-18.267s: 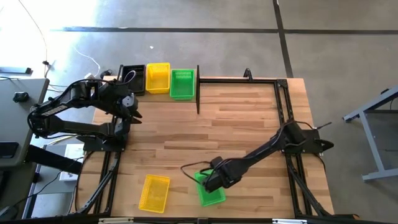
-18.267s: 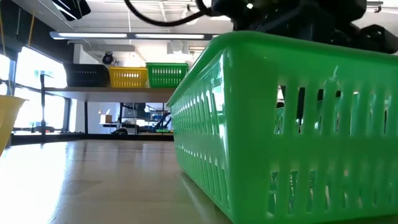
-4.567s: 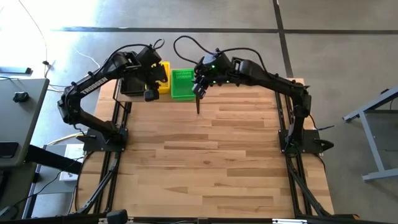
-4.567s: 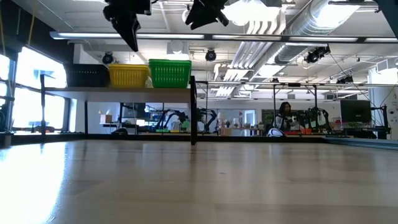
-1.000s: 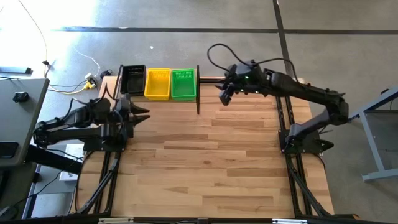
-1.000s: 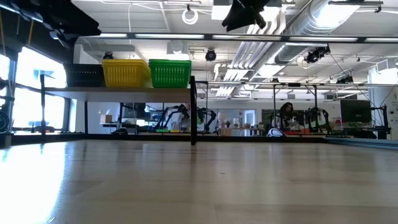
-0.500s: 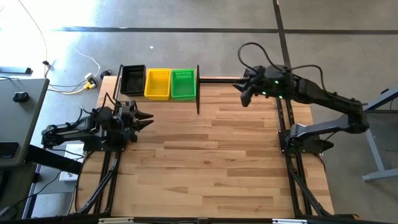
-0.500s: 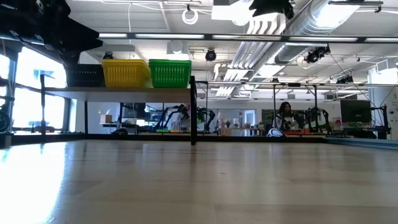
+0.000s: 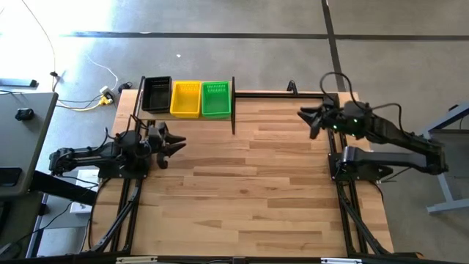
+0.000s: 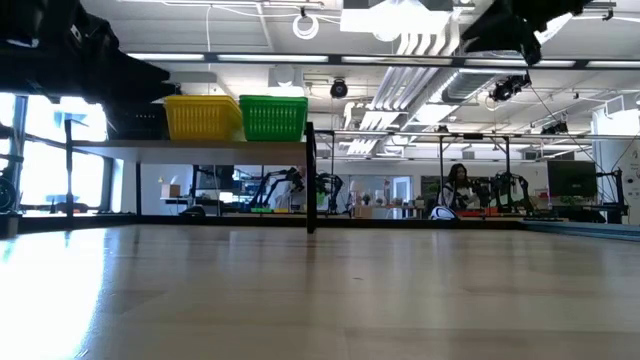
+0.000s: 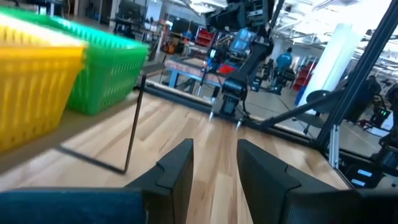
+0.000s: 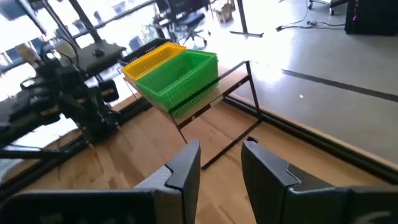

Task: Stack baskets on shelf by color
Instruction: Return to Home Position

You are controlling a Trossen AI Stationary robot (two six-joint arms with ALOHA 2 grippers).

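Three stacks of baskets stand side by side on the shelf (image 9: 233, 110) at the table's far left: black (image 9: 156, 94), yellow (image 9: 186, 99), green (image 9: 215, 99). The low view shows the yellow (image 10: 203, 117) and green (image 10: 273, 117) stacks on the board; the black one is partly hidden by my left arm. My left gripper (image 9: 179, 144) is open and empty near the table's left edge, in front of the shelf. My right gripper (image 9: 306, 119) is open and empty near the far right, well away from the shelf.
A black metal rail (image 9: 278, 93) runs along the table's far edge from the shelf's right upright. The wooden tabletop (image 9: 249, 183) lies bare between the arms. Beyond the table the low view shows a workshop with a person (image 10: 458, 190) far off.
My right gripper has swung away from the shelf toward the table's right edge and come slightly nearer. My left gripper has drawn down and slightly toward the table's middle by the left edge. The basket stacks have stayed put.
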